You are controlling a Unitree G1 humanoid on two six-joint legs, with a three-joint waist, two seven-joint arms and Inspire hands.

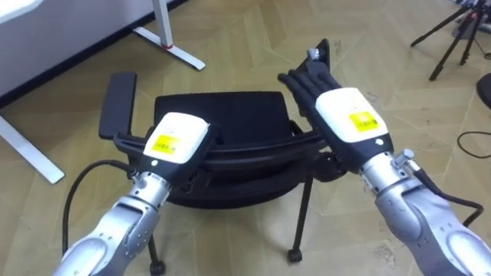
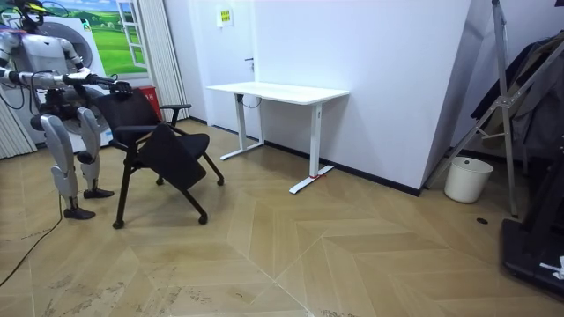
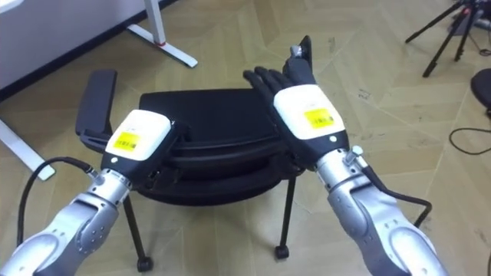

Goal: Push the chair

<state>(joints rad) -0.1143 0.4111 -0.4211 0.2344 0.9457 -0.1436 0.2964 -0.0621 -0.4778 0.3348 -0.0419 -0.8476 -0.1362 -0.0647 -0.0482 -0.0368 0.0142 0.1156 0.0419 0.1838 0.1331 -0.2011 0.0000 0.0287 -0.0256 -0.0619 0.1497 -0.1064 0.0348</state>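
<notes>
Left eye view: black office chair (image 1: 222, 111) directly ahead and below. Its backrest top rail (image 1: 253, 146) runs left-right across both arms. Left hand (image 1: 175, 139) on the rail's left half; whether it grasps, cannot tell. Right hand (image 1: 345, 113) over the rail's right end, fingers (image 1: 303, 77) straight and together.

Room view: robot behind the chair, white desk (image 2: 278, 91) beyond.

Judgement: push forward, square to the rail; left hand nearer.

Bright, even light — only a soft shadow beneath the chair (image 2: 169, 151).
</notes>
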